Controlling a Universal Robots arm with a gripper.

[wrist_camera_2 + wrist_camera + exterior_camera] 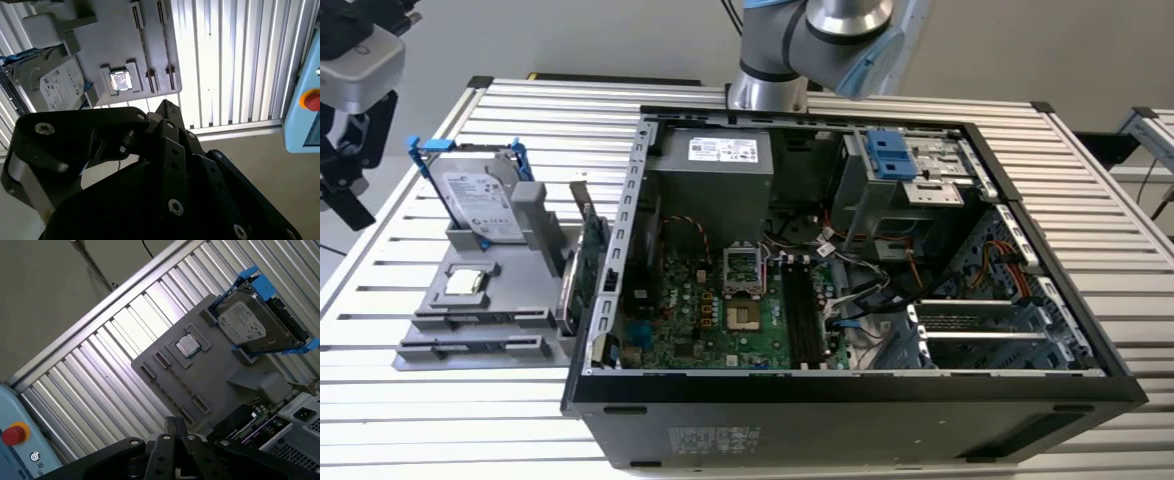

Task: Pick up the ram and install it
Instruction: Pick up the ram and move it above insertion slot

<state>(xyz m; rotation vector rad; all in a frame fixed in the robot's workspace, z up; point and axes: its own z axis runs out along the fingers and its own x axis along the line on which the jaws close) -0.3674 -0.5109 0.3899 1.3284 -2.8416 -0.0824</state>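
The ram (478, 320) looks like a thin grey strip standing edge-up in a slot of the grey parts holder (434, 300), at the exterior view's left; its face is hidden. In both wrist views my black gripper (176, 424) (167, 107) hangs high above that holder (220, 385). Its fingertips are together with nothing between them. The arm (814, 40) rises behind the open computer case (854, 390). The dark memory slots (801, 312) on the green motherboard lie inside the case.
A silver hard drive (478, 200) with blue brackets leans on the holder, with a square chip (464, 283) below it. A green circuit card (591, 250) stands between holder and case. A panel with a red button (14, 435) sits beyond the slatted table's edge.
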